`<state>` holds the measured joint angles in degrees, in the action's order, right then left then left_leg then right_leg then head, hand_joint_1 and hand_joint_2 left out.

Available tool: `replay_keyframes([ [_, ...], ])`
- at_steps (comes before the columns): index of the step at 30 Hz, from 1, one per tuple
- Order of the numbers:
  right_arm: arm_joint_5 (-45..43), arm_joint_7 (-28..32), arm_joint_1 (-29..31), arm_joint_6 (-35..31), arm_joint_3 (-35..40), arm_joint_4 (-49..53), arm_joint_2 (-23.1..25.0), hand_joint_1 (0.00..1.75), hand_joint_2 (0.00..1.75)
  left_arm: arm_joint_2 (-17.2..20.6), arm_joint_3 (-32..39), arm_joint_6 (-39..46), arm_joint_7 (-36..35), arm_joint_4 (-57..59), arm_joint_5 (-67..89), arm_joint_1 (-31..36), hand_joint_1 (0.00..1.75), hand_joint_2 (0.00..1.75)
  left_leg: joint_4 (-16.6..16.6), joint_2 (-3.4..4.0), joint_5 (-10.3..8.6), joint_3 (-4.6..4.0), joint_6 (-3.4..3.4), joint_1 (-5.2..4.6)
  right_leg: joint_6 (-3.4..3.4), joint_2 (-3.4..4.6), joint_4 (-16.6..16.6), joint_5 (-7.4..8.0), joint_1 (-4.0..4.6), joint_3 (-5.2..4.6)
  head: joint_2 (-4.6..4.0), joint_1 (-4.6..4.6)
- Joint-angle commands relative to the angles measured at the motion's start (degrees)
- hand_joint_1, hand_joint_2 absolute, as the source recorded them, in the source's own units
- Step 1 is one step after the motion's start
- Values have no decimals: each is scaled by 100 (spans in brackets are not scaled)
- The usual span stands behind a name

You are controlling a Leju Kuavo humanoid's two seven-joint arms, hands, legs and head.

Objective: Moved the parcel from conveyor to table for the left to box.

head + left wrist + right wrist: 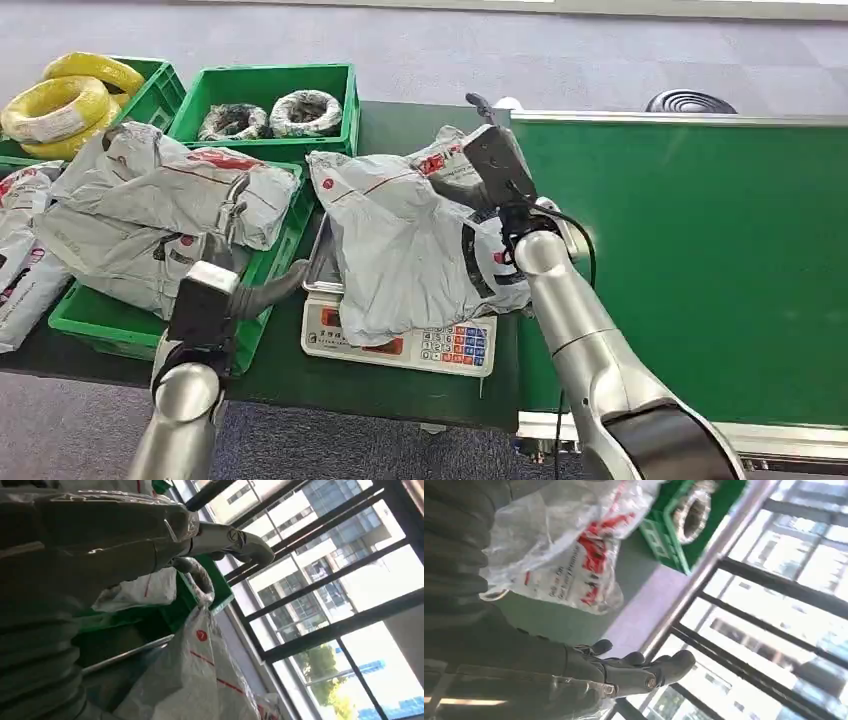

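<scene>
The grey parcel (405, 245) was found lying on the scale (400, 343) on the tabletop (330, 380), beside the conveyor (690, 260). The right hand (490, 170) was laid against its far side, whether gripping could not be told. The left hand (245, 290) was held open, empty. The placing step was judged nearly done; release and withdrawal were called for next.

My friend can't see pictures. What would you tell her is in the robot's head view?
A crumpled grey plastic parcel lies on a white weighing scale on a dark green table, the robot's right hand against it. Its left hand reaches toward a green plastic crate piled with grey parcels.
</scene>
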<state>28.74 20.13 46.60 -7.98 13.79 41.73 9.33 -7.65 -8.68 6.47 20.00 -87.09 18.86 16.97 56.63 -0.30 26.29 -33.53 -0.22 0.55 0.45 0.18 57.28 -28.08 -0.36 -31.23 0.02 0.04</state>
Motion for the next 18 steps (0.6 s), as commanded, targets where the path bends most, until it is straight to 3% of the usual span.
replay_keyframes([
  [1, -116, -12, -298, 49, -401, 837, -88, 0, 175, 216, -575, 124, -10, 1431, 34, 772, 0, 175, -9, -10, -7, 3, 1, -3, 1, -15, -8, 2, -2, 8, 0, 0],
  [4, -508, 244, -881, -403, -695, 1819, -259, 0, 175, 186, -951, -29, -289, 2311, 228, 1387, 0, 175, -9, -7, -8, 2, -1, -2, -2, -13, -4, 0, -1, 3, 0, 0],
  [8, -786, 304, -1944, -757, -1329, 3340, -928, 0, 175, 21, -1325, -129, -529, 3715, 493, 2170, 0, 175, -6, -91, -20, -9, 2, 7, 1, -97, -20, -5, 6, 15, 0, -2],
  [9, -881, 378, -2158, -844, -1496, 3514, -1058, 0, 175, -24, -1334, -133, -517, 4021, 497, 2270, 0, 175, 2, -59, -10, -6, 2, 4, 2, -66, -11, -5, 2, 5, 0, 2],
  [10, -1044, 523, -2437, -864, -1660, 3722, -1156, 0, 175, -67, -1329, -73, -432, 4266, 486, 2326, 0, 175, -9, -103, -21, -3, 6, 5, 5, -111, -28, -5, 4, 29, 0, -4],
  [11, -1108, 605, -2729, -908, -1798, 3916, -1225, 0, 175, -112, -1316, -52, -366, 4501, 445, 2377, 0, 175, -1, -77, -12, -3, 5, 1, 4, -78, -16, -5, 0, 19, 0, 2],
  [14, -1145, 769, -3408, -942, -2100, 4431, -1135, 0, 175, -358, -1425, -37, -250, 5207, 483, 2605, 0, 175, -10, -87, -11, 6, 5, 2, 4, -87, -28, -7, -6, 37, 0, -2],
  [18, -1128, 711, -3593, -945, -2123, 4666, -904, 0, 175, -786, -1656, -36, -461, 5853, 692, 2960, 0, 175, 5, -53, 1, -6, 6, -2, 1, -52, -15, -5, -9, 13, 0, -2],
])
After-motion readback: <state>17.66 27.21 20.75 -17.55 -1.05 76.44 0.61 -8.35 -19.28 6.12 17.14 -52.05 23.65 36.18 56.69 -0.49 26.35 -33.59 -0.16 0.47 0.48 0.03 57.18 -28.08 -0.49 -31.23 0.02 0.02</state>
